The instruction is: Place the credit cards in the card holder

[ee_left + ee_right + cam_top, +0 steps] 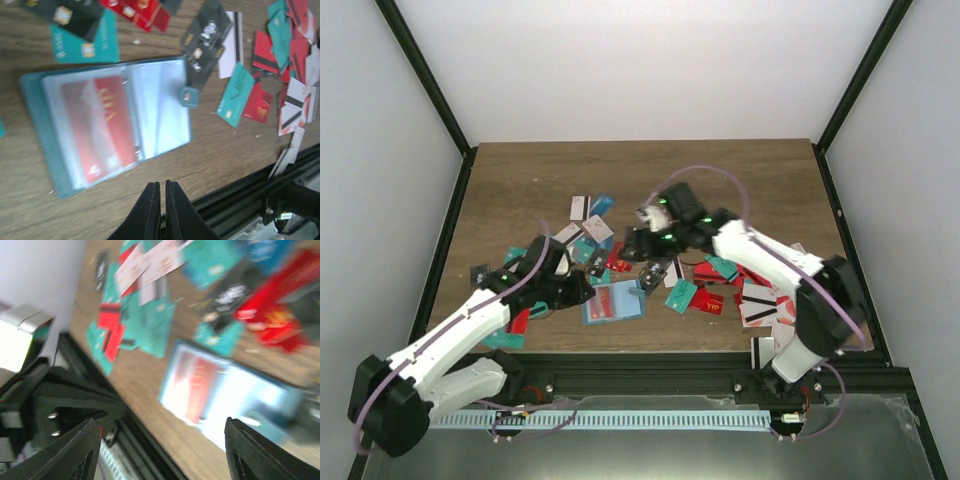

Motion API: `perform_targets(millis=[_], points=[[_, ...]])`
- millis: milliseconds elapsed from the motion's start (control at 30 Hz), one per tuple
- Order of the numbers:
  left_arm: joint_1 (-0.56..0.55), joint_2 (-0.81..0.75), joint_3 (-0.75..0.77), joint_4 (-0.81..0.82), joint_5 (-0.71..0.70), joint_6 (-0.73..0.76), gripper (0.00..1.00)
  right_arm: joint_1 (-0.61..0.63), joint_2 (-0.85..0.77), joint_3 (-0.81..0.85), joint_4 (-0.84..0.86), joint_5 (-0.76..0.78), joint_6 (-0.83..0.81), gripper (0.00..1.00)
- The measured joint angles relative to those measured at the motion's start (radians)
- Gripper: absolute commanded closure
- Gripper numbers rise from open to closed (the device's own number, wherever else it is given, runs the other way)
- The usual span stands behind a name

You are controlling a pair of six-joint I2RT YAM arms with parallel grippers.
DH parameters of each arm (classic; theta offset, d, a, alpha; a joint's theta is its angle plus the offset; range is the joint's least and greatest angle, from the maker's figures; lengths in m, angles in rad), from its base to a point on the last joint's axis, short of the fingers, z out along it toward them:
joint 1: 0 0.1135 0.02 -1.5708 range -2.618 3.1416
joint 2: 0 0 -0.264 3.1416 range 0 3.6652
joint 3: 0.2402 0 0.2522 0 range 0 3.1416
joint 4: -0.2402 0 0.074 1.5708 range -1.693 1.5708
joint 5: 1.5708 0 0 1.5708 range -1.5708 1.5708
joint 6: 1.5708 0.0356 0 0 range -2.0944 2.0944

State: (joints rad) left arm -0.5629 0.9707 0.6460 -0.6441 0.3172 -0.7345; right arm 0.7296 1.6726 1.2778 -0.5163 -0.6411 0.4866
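The card holder (616,303) lies open on the wooden table near the front edge, with a red card (100,131) showing inside its clear left sleeve. Its teal rim (34,125) and small clasp tab (189,96) show in the left wrist view. Credit cards (720,292) in red, teal, white and black lie scattered around it. My left gripper (161,185) is shut with nothing in it, just off the holder's edge. Above the table behind the holder (240,395), my right gripper (162,442) hangs open and empty; that view is blurred.
A black rail (650,372) runs along the table's near edge, close to the holder. More cards (237,95) crowd the right side, and others (582,232) lie behind the left arm. White walls and black posts enclose the table.
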Motion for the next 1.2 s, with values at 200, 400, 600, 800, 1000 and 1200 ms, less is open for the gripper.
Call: perform_targets(millis=[200,400,600,800,1000,1200], points=[[-0.049,0.204,0.148,0.051,0.045,0.068,0.94,-0.205,-0.239,-0.267,-0.042,0.208,0.092,0.05],[-0.127,0.440,0.315,0.092,0.057,0.116,0.93,-0.344,-0.377,-0.418,-0.168,0.391,0.159,0.00],[-0.179,0.674,0.517,0.114,0.071,0.141,0.93,-0.496,-0.475,-0.494,-0.253,0.494,0.235,0.00],[-0.253,0.860,0.677,0.118,0.098,0.171,0.93,-0.523,-0.449,-0.568,-0.355,0.547,0.360,0.00],[-0.306,0.947,0.719,0.117,0.129,0.185,0.93,-0.583,-0.381,-0.603,-0.396,0.562,0.410,0.00],[-0.307,0.943,0.702,0.131,0.137,0.190,0.93,-0.644,-0.317,-0.607,-0.392,0.582,0.412,0.00]])
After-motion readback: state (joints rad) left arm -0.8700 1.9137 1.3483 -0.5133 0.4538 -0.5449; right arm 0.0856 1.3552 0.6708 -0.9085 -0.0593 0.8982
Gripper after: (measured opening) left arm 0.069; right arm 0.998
